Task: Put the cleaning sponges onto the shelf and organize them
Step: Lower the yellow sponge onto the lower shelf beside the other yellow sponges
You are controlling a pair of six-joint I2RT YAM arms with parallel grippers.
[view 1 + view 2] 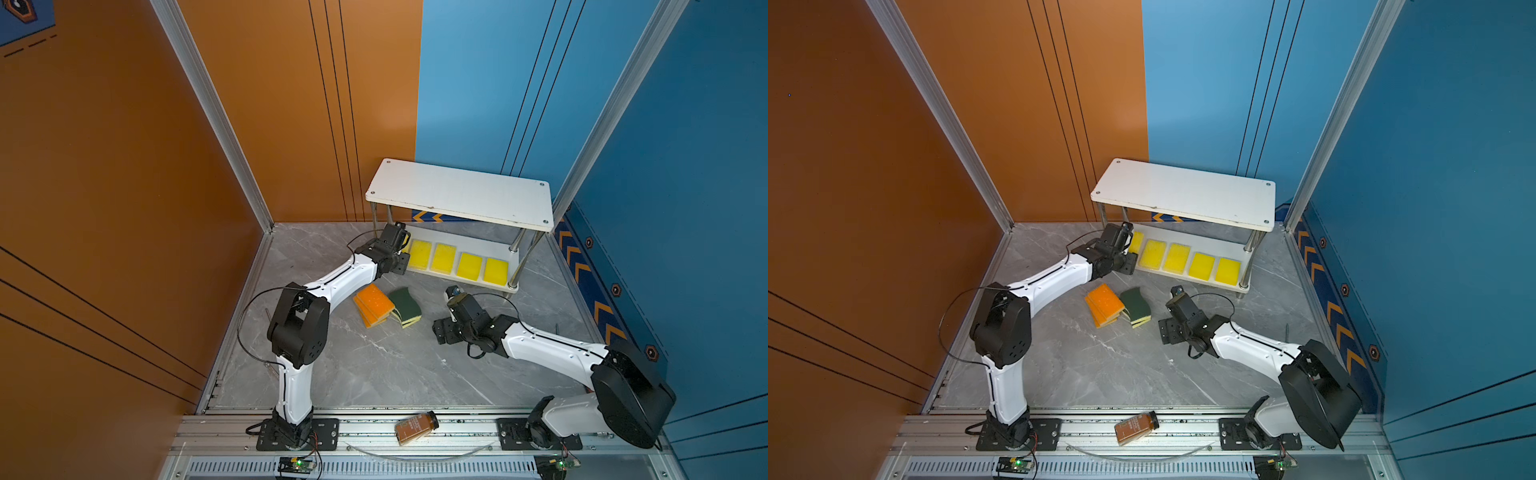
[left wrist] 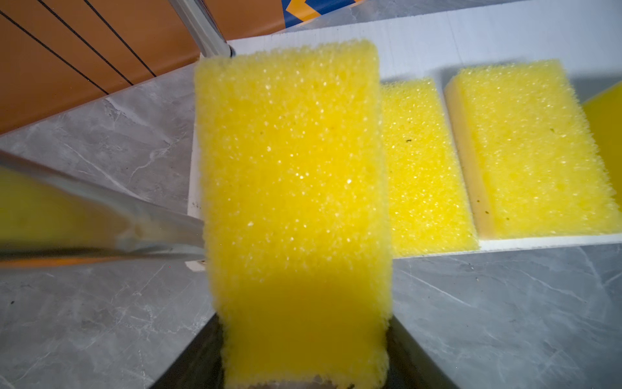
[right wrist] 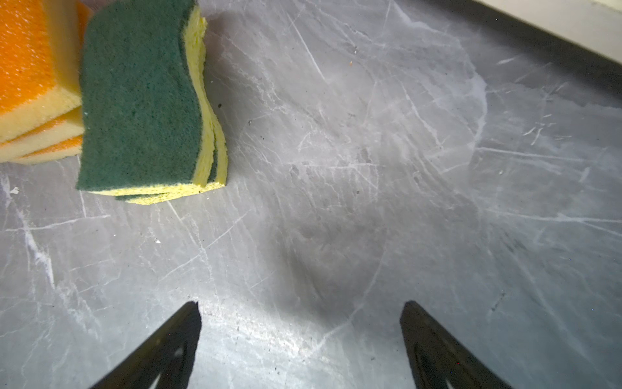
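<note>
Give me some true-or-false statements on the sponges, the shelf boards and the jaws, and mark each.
1. The left jaws hold a yellow sponge at the end of the lower board. True.
2. Two sponges sit on the top board. False: the top board is bare.
3. Four yellow sponges lie flat on the lower board. True.
4. The right jaws grip a green sponge. False: they stand open and empty; the green sponges lie stacked on the tabletop.
5. The brown bottle stands upright. False: the brown bottle lies on its side.
6. The orange sponges sit stacked beside the green ones. True.
</note>
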